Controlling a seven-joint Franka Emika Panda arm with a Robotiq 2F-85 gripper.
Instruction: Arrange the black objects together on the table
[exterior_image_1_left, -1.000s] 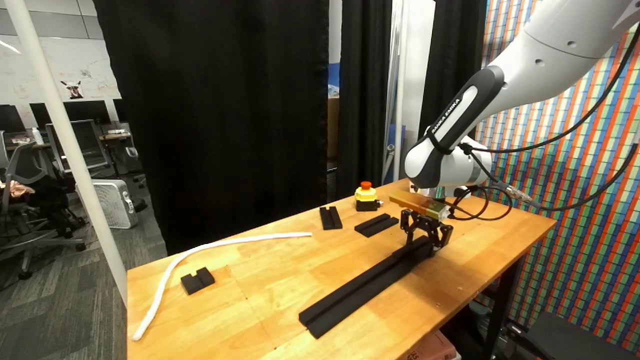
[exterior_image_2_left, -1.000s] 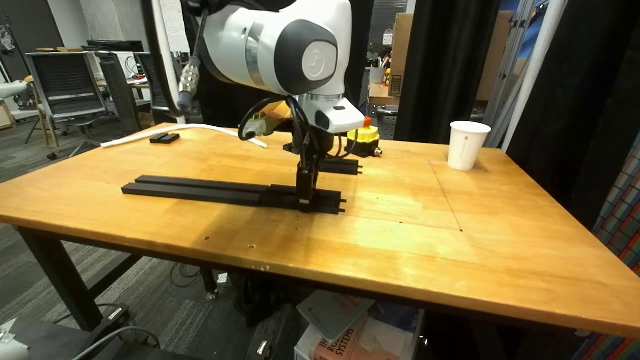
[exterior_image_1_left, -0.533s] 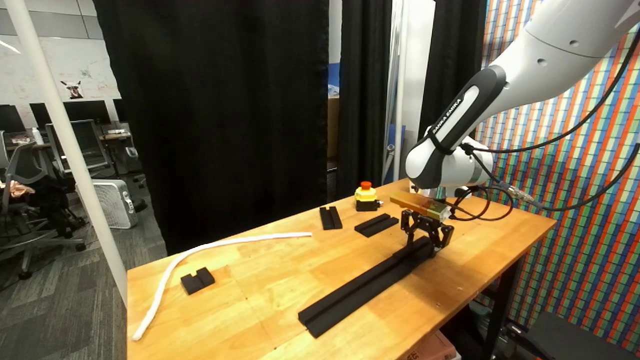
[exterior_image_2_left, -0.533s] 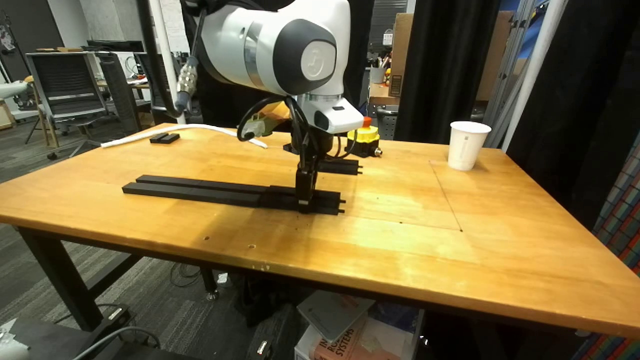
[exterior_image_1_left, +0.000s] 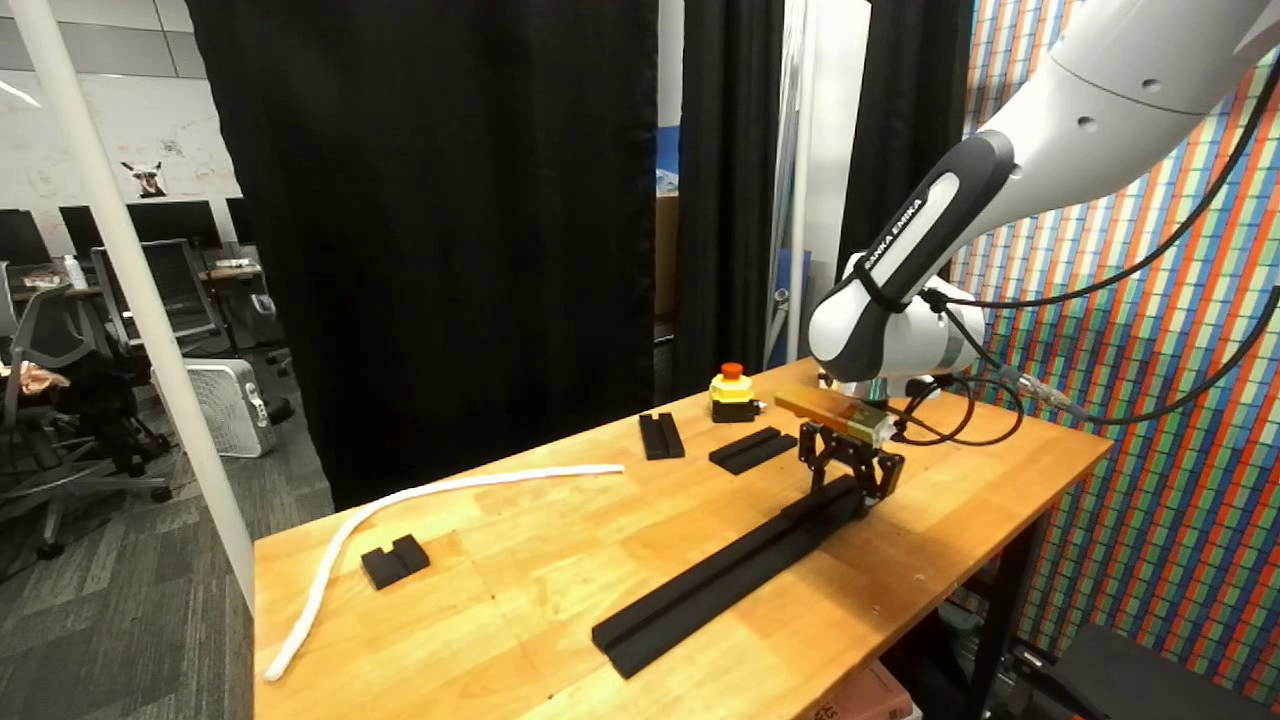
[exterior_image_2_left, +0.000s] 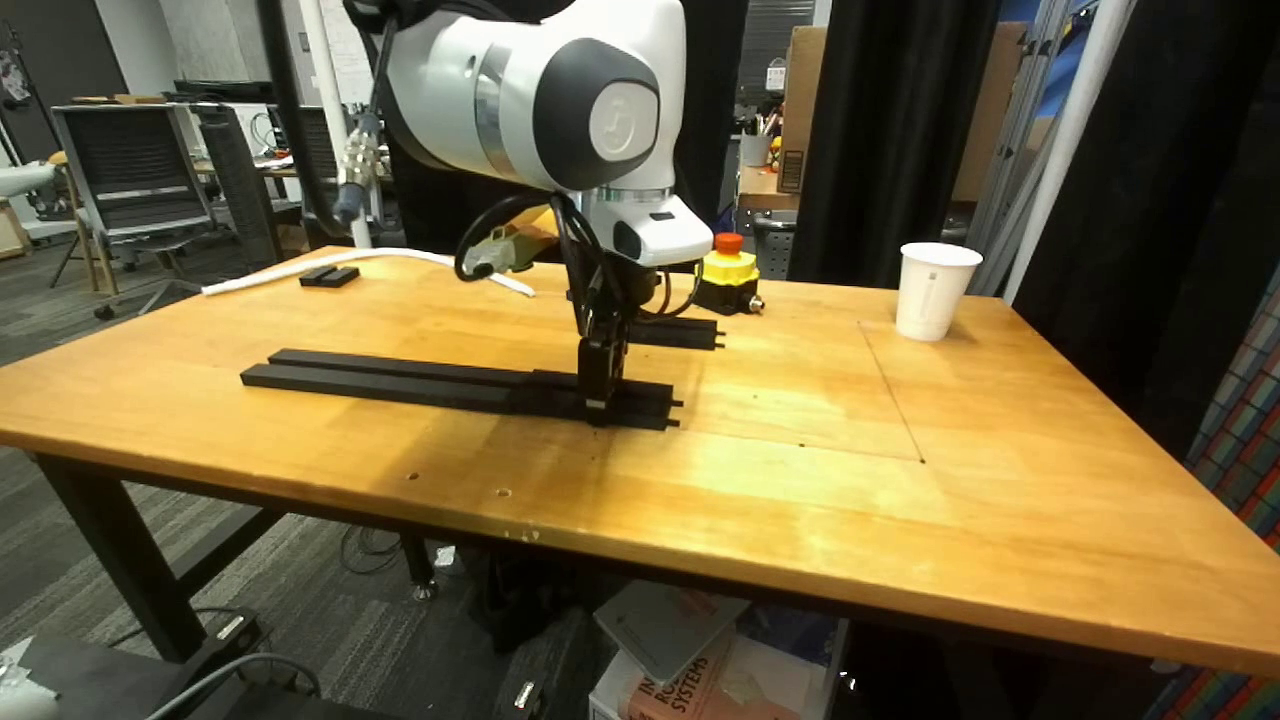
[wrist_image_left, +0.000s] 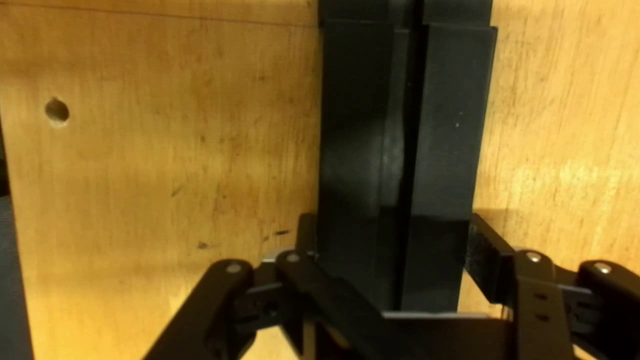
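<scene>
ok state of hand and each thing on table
Long black strip: straight
Hand: closed on strip's end slab
Shortest slab: flat, unjoined
Middle slab: flat, unjoined
Slab nearest hand: flat, unjoined
White cord: lying curved
Red button: upright, whether pressed unclear
Cup: upright, contents hidden

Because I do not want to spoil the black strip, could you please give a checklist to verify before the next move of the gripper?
1. Gripper closed on the end slab: ok, it appears to meet both sides.
2. End slab in line with the long black strip: ok, edges nearly continue.
3. Seam between them fully closed: cannot tell; a line shows, not what is inside.
4. Remaining slabs joined: not ok; in an exterior view the short slab, far slab and middle slab lie apart.
5. Emergency stop button away from the strip: ok.
6. White paper cup upright and away from the slabs: ok.
</scene>
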